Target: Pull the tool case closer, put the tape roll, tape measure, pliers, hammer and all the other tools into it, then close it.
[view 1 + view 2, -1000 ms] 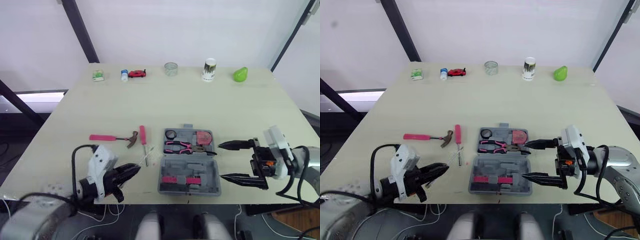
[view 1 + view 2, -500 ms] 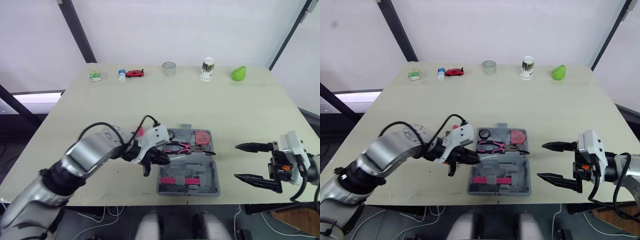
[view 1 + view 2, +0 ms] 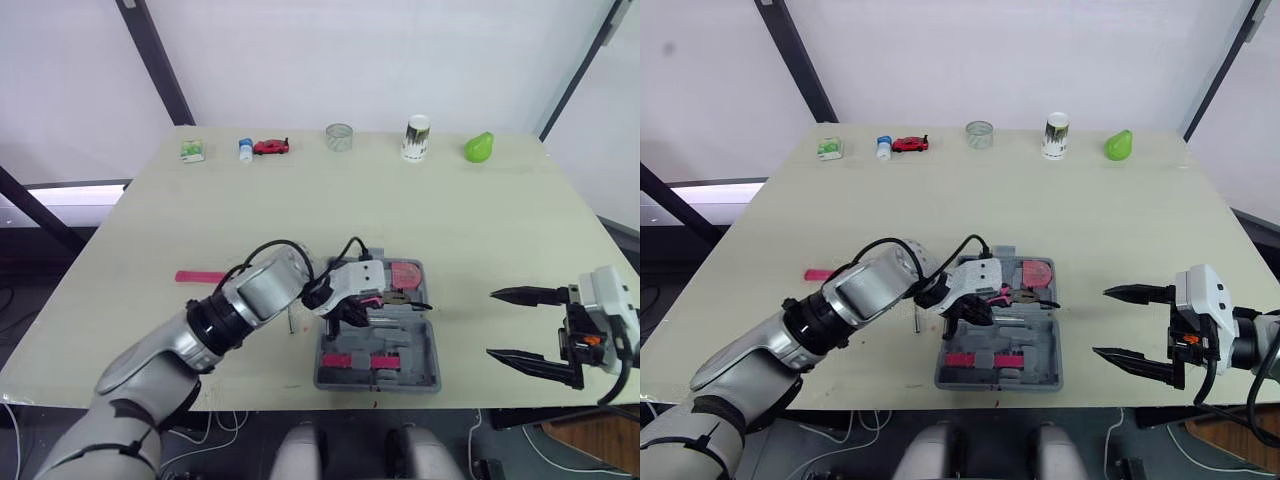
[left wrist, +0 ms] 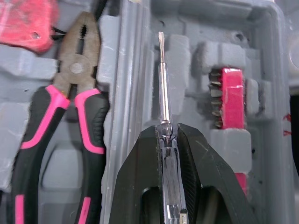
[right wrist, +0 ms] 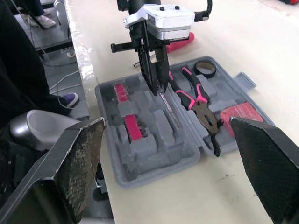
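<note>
Screwdriver (image 4: 162, 79): clear handle pinched in your left gripper (image 4: 164, 130). The shaft runs in line with the fingers, flat tip leading, parallel to the pliers (image 4: 70, 116), over the open tool case (image 3: 425, 370). The case holds the pliers, tape roll (image 5: 204, 69), red tape measure (image 5: 238, 114) and red bit strip (image 4: 229, 98). Your right gripper (image 3: 491, 323): spread, well right of the case.

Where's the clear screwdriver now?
In the left wrist view, the screwdriver is pinched in the left gripper over the open tool case, its tip between the pliers and the red bit holder.
</note>
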